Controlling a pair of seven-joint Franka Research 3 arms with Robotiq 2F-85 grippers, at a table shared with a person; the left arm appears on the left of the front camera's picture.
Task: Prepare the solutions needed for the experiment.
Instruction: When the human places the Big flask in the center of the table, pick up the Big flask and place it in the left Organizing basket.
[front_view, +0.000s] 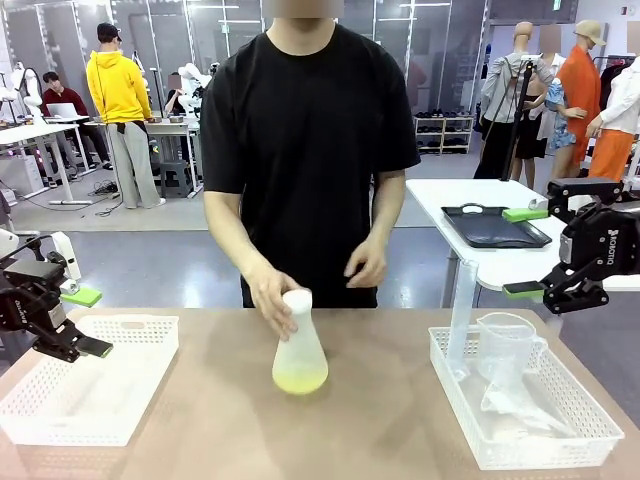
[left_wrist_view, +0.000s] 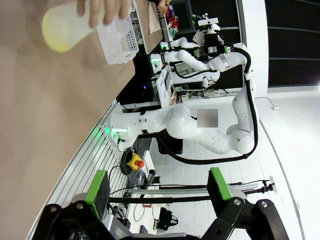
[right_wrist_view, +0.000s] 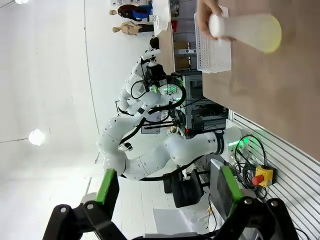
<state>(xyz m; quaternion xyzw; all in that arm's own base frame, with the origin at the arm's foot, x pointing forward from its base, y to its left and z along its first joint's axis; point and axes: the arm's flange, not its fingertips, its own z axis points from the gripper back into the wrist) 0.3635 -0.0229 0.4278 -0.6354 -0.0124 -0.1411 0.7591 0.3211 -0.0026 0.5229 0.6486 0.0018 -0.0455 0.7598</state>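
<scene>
Flask (front_view: 299, 345) stands mid worktop (front_view: 215, 425), yellow solution (front_view: 299, 379) pooled in its base, a hand (front_view: 272, 296) on its neck; left pincer (front_view: 88, 322) and right pincer (front_view: 524, 252) gape wide and empty at the sides; reaching in now risks bumping that hand, tipping it.

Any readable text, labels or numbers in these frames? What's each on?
"ROBOTIQ": on the black body of the right gripper, front view.
left gripper: pale print on its body, too blurred to read.
measuring jug: no markings legible.
</scene>
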